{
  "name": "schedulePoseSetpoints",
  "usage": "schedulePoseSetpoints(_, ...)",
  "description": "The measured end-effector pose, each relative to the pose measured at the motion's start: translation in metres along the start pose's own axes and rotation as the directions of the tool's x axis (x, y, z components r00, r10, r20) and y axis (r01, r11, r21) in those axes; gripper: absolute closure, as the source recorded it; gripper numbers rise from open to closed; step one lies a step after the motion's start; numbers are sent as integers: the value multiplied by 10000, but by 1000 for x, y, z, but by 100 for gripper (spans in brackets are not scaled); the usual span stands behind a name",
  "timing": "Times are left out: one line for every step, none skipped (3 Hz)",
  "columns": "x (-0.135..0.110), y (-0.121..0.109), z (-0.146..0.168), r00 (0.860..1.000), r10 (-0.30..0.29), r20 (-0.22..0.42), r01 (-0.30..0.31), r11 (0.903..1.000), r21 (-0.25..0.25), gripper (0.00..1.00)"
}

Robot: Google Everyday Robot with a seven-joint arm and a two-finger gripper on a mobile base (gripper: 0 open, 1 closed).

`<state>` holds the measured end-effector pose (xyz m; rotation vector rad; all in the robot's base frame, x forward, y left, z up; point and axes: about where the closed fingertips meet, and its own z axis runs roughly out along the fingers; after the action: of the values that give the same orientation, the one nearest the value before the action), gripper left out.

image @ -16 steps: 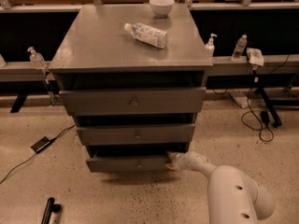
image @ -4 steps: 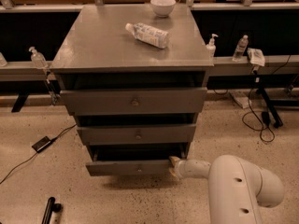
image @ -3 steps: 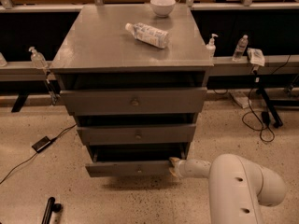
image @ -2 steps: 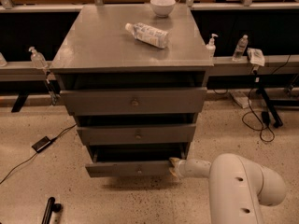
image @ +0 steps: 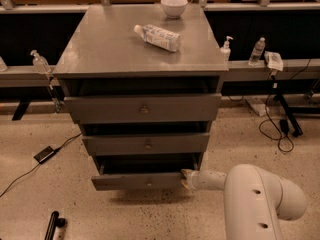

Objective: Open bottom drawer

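The bottom drawer (image: 135,181) is the slimmest grey front of three in the cabinet, with a small round knob (image: 149,182) at its centre. It stands pulled out a little, with a dark gap above its front. My gripper (image: 186,179) is at the right end of that drawer front, touching its right edge. My white arm (image: 250,196) reaches in from the lower right. The mid-sized drawer (image: 146,144) and the tall top drawer (image: 143,108) sit above it.
A plastic bottle (image: 157,37) lies on the cabinet top (image: 100,44) and a white bowl (image: 174,6) stands at its back. Small bottles (image: 257,51) stand on side ledges. Cables and a black box (image: 46,154) lie on the floor at left.
The bottom drawer has come out a little since the earliest frame, with my gripper at its right end. In the last second nothing has visibly moved.
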<state>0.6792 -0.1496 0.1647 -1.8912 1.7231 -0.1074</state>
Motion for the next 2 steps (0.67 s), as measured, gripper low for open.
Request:
schedulePoseSetpoints(0, 0, 0, 10000, 0, 0, 0, 10000, 0, 53)
schedulePoseSetpoints(0, 0, 0, 10000, 0, 1, 0, 10000, -1, 30)
